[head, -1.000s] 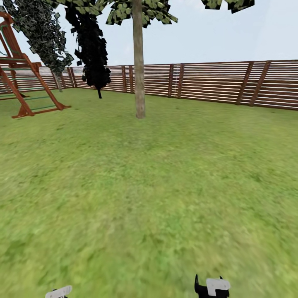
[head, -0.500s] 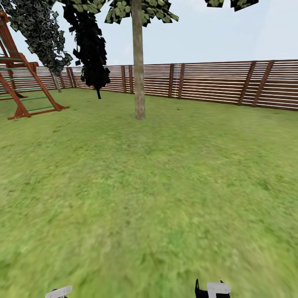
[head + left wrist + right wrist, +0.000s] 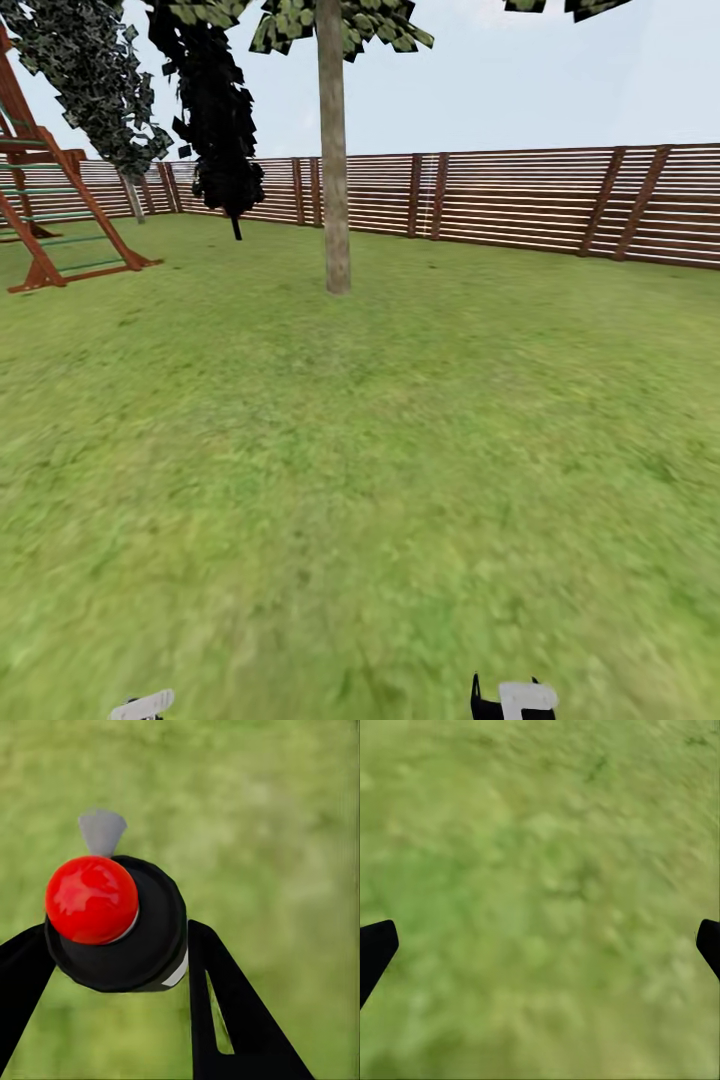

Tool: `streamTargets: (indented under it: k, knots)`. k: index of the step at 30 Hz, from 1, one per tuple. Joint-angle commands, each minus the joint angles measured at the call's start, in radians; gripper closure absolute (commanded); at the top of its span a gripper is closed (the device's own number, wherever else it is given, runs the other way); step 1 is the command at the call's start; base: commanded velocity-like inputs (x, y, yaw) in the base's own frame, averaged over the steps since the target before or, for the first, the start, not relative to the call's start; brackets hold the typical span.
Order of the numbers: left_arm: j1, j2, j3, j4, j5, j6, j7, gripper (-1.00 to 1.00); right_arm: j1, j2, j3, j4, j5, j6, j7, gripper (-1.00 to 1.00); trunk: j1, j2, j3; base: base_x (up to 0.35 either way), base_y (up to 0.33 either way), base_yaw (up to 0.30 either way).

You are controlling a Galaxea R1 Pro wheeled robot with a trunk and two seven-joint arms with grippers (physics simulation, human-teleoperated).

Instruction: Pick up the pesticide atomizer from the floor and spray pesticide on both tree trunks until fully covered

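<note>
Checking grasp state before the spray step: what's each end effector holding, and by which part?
Left end effector grips the pesticide atomizer around its black body below the red cap. Right end effector is open, over grass.

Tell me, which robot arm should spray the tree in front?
Probably the left. The left gripper is shut on the atomizer with the red top, so it has the spray ready. The right gripper is open over bare grass. The tree trunk stands ahead across the lawn.

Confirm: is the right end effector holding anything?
No: in the right wrist view the right end effector has its fingers spread wide over blurry green grass.
</note>
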Motion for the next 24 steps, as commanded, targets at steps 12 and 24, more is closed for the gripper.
streamTargets:
  k: [12, 24]
  knots:
    - [-0.001, 0.0, 0.005, 0.001, -0.005, -0.004, 0.0, 1.0, -0.001, 0.0, 0.005, 0.001, 0.006, 0.001, -0.01, -1.0, 0.0, 0.0, -0.001, 0.339, 0.0, 0.0]
    - [-0.001, 0.0, 0.005, 0.001, -0.006, -0.004, 0.0, 1.0, -0.001, 0.0, 0.005, 0.003, 0.006, 0.001, -0.01, -1.0, 0.0, 0.0, -0.001, 0.339, 0.0, 0.0]
